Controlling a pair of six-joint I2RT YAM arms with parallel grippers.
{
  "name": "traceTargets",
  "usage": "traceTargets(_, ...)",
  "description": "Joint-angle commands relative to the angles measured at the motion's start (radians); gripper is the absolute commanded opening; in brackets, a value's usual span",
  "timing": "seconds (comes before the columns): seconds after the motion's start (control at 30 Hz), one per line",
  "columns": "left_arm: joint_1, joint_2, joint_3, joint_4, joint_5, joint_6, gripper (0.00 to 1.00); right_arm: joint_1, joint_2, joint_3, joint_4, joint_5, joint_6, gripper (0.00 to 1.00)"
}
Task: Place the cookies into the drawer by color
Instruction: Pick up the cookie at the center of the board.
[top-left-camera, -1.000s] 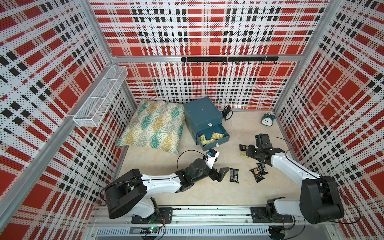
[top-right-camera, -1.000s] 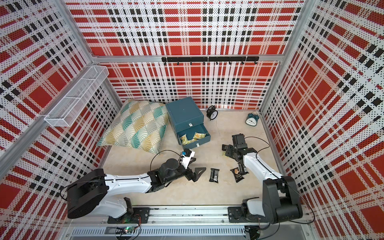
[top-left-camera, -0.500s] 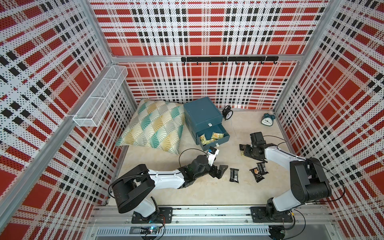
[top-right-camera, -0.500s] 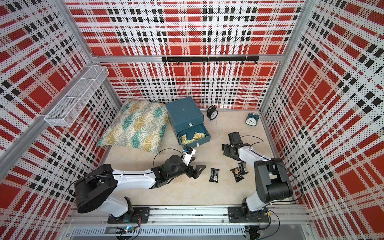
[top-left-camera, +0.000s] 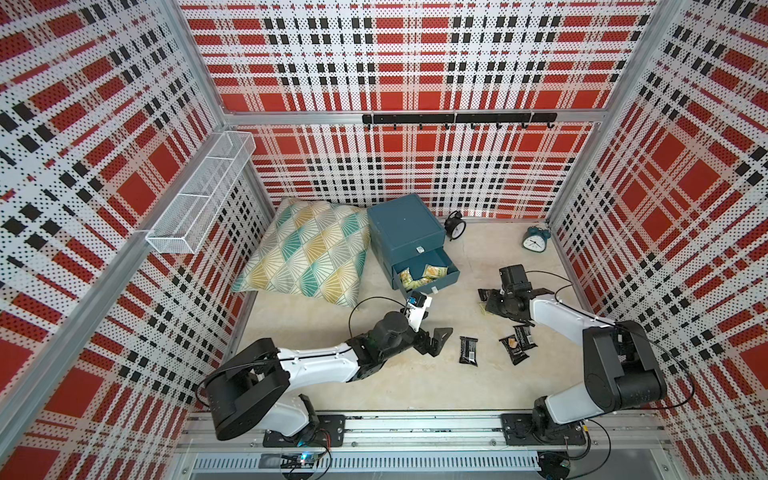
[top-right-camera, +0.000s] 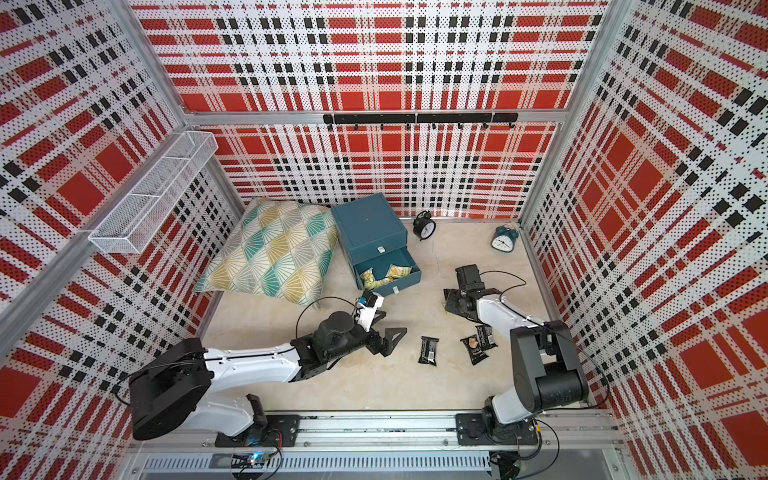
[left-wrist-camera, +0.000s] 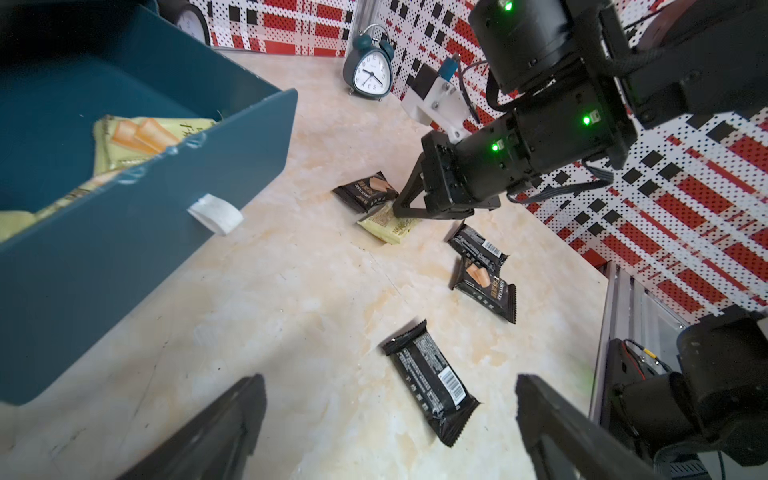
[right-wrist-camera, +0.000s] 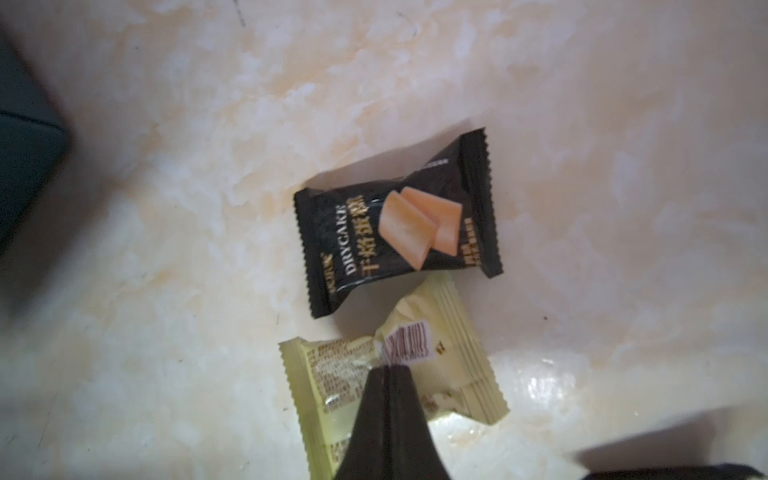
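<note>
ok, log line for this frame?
right gripper: jaws shut on pale yellow packet | left gripper: open, near black packet | drawer: open, yellow packets inside

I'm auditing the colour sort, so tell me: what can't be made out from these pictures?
- Open drawer, left wrist view: its front wall hides most packets inside; count unclear.
- Cabinet, both top views: its shut drawers' contents are hidden.
- Pale yellow packet, both top views: the right pincer covers nearly all of it.
</note>
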Motion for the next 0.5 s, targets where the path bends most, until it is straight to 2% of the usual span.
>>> traceTargets(0.0, 0.015, -0.048, -0.032, 0.032, -0.043, -0.028, 1.0, 0.033, -0.06, 0.01, -0.032, -0.002, 0.01, 0.0)
traceTargets(0.23, 0.071, -0.14, -0.084, 0.043, -0.06, -0.045, 1.0, 0.105, -0.163, 0.058, -0.073, -0.024, 0.035, 0.0)
traceTargets(0.47, 0.159, -0.209, -0.121, 0.043, -0.027, -0.071, 1.0, 0.157, -0.235, 0.125, -0.056, -0.136, 0.072, 0.0)
